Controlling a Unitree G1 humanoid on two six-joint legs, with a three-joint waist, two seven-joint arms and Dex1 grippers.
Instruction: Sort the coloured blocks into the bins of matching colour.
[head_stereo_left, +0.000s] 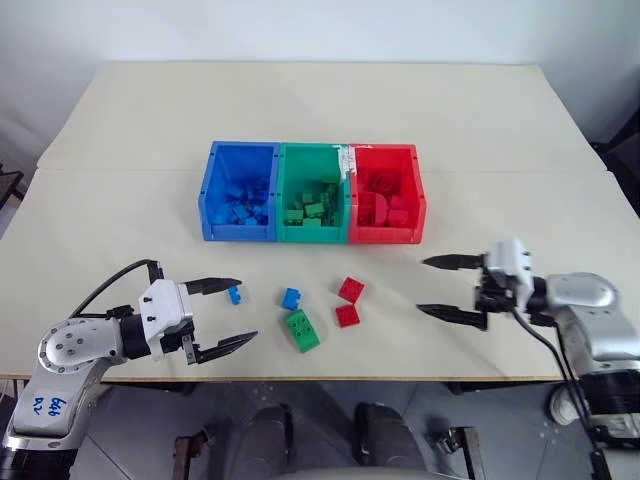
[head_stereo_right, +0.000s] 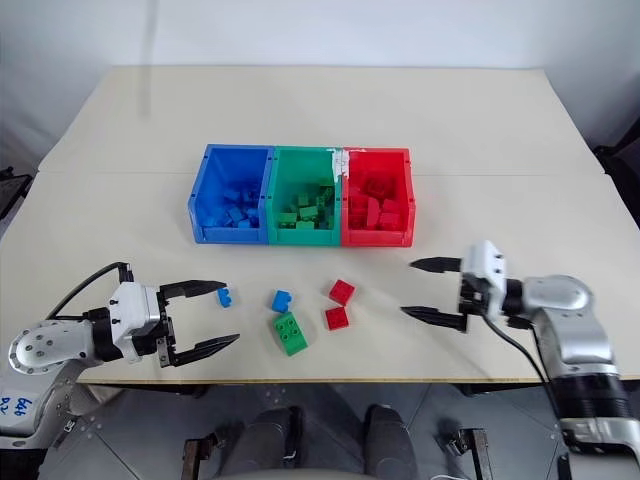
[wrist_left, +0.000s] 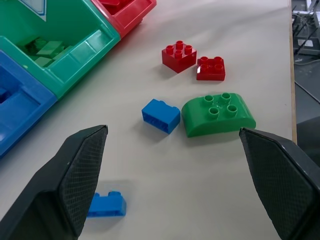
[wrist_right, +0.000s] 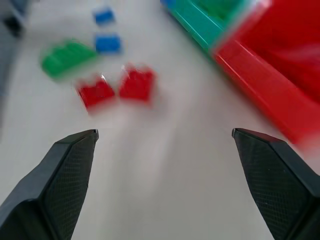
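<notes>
Three joined bins stand mid-table: blue (head_stereo_left: 213, 190), green (head_stereo_left: 284, 190) and red (head_stereo_left: 416, 190), each holding bricks of its colour. In front of them lie loose blocks: a small blue one (head_stereo_left: 236, 294) just off my left gripper's upper fingertip, a second blue one (head_stereo_left: 291, 298), a larger green one (head_stereo_left: 302, 331), and two red ones (head_stereo_left: 351, 289) (head_stereo_left: 347, 316). My left gripper (head_stereo_left: 233, 315) stands open at the table's front left, empty. My right gripper (head_stereo_left: 435, 288) is open at the front right, pointing toward the red blocks, nothing between its fingers.
The pale table (head_stereo_left: 320, 110) stretches wide behind the bins, with a seam (head_stereo_left: 120, 169) running across it. The table's front edge (head_stereo_left: 330, 377) lies close below the loose blocks. A black cable (head_stereo_left: 115, 282) loops over my left arm.
</notes>
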